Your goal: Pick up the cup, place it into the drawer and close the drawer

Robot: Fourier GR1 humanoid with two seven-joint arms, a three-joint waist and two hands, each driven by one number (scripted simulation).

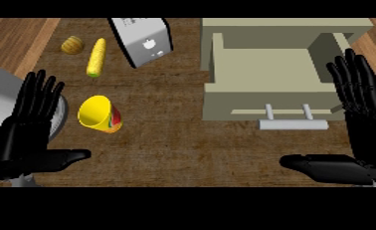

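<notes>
Hands (26,129) (356,124) rest open, fingers up, flanking cup (99,114).

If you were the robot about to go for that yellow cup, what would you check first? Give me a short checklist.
1. Cup in sight, nothing on it: ok.
2. Cup upright: ok, it is standing, mouth up.
3. Left hand free, fingers straight: ok.
4. Right hand free, fingers straight: ok.
5. Drawer pulled open, handle towards the robot: ok.
6. Room inside the drawer: ok, nothing shows in it.
</notes>
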